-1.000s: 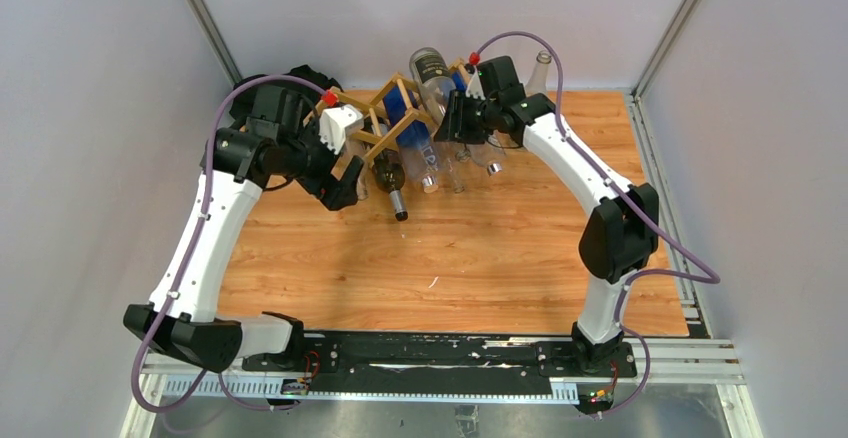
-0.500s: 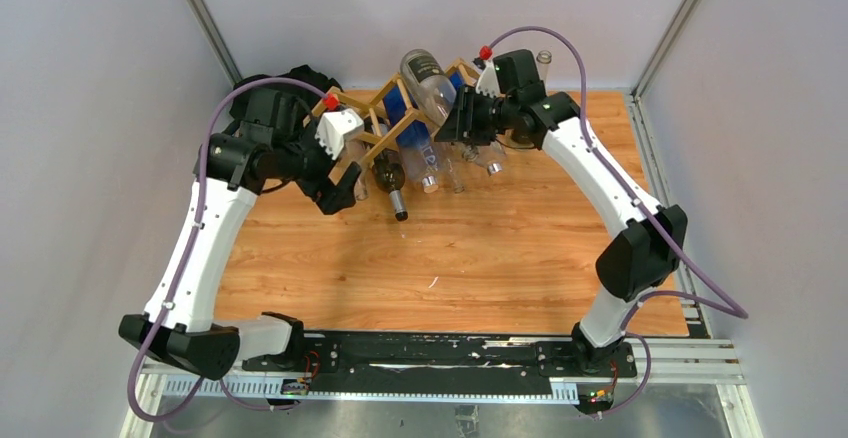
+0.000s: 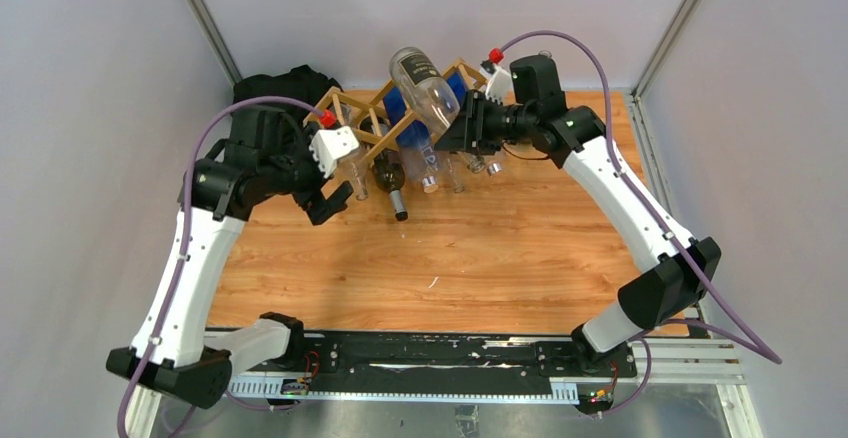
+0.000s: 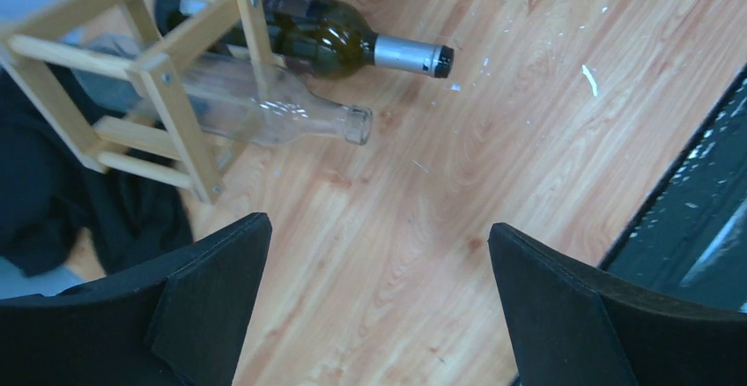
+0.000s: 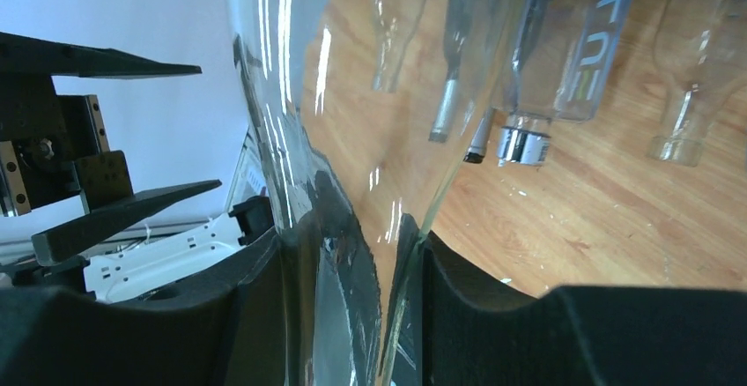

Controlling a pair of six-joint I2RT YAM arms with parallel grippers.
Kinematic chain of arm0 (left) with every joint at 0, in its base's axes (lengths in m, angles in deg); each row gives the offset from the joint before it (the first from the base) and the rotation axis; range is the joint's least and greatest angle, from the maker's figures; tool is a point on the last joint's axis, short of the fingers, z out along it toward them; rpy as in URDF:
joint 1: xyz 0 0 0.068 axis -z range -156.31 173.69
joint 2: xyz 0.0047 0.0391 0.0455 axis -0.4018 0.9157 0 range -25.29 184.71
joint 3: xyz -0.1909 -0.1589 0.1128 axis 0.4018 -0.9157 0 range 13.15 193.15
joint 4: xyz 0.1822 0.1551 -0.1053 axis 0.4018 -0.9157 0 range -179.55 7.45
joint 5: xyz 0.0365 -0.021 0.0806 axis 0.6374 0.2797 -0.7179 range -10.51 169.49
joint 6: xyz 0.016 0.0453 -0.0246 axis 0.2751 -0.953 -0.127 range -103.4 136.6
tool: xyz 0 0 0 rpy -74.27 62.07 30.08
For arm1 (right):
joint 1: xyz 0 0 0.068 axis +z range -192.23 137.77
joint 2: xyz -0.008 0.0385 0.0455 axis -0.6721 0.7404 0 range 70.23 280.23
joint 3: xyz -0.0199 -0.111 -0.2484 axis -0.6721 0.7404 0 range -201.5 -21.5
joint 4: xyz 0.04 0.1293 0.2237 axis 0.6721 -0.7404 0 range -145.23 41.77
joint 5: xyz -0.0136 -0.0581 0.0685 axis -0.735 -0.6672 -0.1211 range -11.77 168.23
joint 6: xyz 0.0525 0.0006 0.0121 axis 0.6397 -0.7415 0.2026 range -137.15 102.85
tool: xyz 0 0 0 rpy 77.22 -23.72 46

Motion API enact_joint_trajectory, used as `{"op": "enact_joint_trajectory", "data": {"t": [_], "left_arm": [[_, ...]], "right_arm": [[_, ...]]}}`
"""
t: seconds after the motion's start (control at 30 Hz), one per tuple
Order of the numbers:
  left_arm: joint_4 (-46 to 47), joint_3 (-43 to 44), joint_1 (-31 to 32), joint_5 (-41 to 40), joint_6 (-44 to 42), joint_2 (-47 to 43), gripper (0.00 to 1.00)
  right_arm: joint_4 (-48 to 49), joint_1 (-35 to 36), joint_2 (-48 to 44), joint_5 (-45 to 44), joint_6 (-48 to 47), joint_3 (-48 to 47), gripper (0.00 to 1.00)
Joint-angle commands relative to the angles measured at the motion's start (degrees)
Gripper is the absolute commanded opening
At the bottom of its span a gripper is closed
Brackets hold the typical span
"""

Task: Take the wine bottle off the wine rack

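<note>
From above, the wine rack [image 3: 378, 128] stands at the far middle of the wooden surface [image 3: 450, 248]. The right jaws are clamped on the neck of a clear wine bottle [image 3: 428, 88], which tilts up over the rack's top with its base toward the back wall; whether it touches the slats is unclear. The left jaws are spread wide above the surface, near the rack's left end. The left wrist view shows those jaws wide apart over bare wood, with a dark green bottle [image 4: 335, 40] and a second clear bottle [image 4: 264, 113] lying in the rack's lower cells, necks poking out. The right wrist view shows the jaws pinching the glass neck.
</note>
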Motion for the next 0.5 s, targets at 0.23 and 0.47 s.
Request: {"op": "enact_joint_trajectory", "data": {"t": [0.23,0.47], "left_arm": [[16.5,-14.27,-0.26,6.34,-25.76,-16.36,1.0],[22.85,-20.52,-0.26,11.12,-39.67,-21.16,1.0]], "right_arm": [[8.9,10.46,-6.25,4.19,-2.37,1.38,0.0],[6.35,17.47,-6.58,2.0,-4.3,0.77,0.0]]}}
